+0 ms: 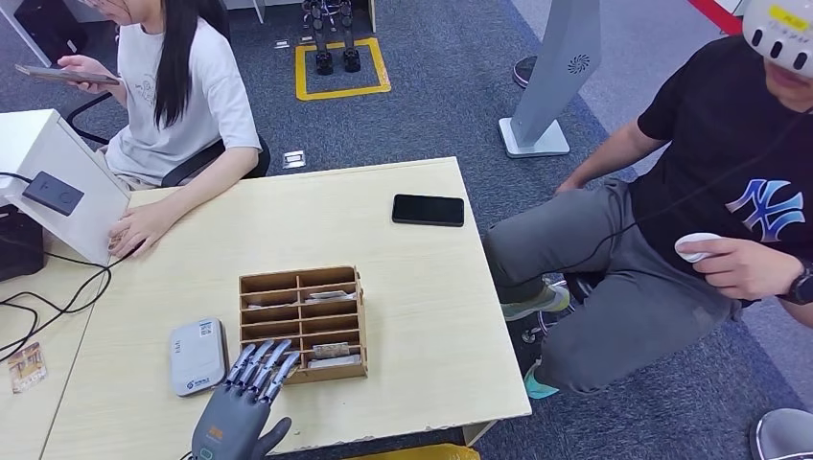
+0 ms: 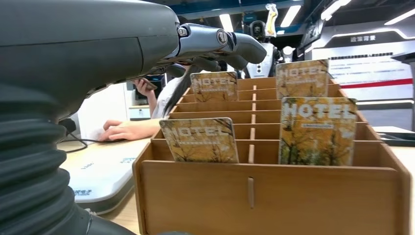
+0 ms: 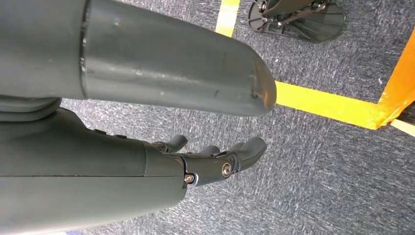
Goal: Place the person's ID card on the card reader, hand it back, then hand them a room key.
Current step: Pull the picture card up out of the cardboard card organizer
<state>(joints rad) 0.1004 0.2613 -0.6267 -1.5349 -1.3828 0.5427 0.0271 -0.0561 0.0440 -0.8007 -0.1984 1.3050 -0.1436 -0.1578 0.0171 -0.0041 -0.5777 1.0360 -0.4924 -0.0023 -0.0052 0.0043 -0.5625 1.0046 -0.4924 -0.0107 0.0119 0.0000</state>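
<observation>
Reaching over the wooden slotted box (image 1: 303, 324) of yellow hotel key cards (image 2: 317, 130) on the bench (image 1: 412, 316), the left hand (image 1: 245, 393) is spread and holds nothing; the right hand (image 3: 215, 159) hangs loosely curled and also holds nothing. I judge that the white card reader (image 1: 197, 356) bears no ID card and that handing over the key remains.

My left hand (image 2: 215, 44) reaches, fingers apart and empty, over the wooden card rack (image 2: 274, 196); four HOTEL key cards (image 2: 199, 140) stand upright in its slots below my fingers.

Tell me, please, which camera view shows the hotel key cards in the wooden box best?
The left wrist view: the key cards stand upright, their HOTEL print legible. The head view shows the wooden box from above, cards edge-on. The right wrist view faces carpet.
</observation>
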